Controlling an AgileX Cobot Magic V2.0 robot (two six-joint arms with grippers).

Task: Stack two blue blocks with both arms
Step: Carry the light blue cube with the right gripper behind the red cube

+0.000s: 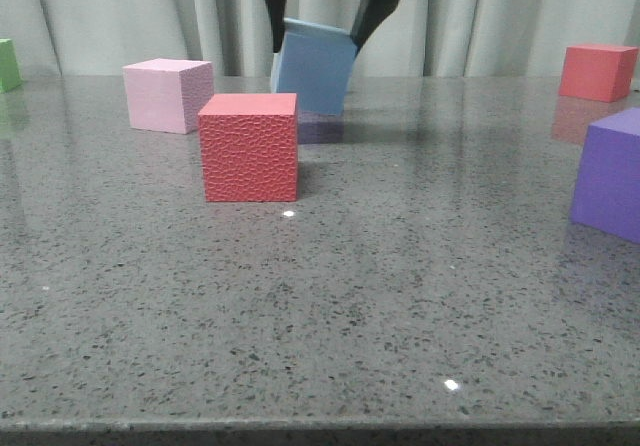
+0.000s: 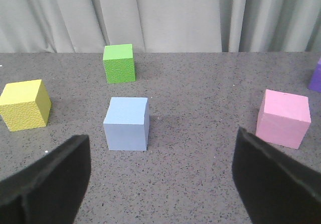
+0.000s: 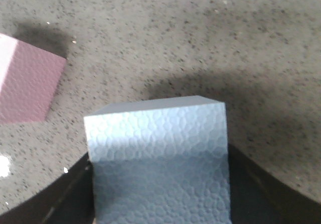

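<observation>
two blue blocks: one (image 1: pixel 313 68) hangs tilted above the table (image 1: pixel 320 316), clamped in my right gripper (image 1: pixel 318 34) for carrying; the other (image 2: pixel 126 123) rests on the table ahead of my left gripper (image 2: pixel 160 176), spread wide, holding nothing.

1. The tabletop (image 1: pixel 330 296) is speckled grey stone, polished enough to mirror the cubes.
2. The red cube (image 1: pixel 248 148) has a pebbled, matt skin.
3. The blue block (image 3: pixel 158 158) in my right tool (image 1: pixel 318 26) looks foamy, dimpled.
4. My left tool (image 2: pixel 160 179) has matt black fingers.
5. Pleated cloth curtain (image 1: pixel 130 16) behind.
</observation>
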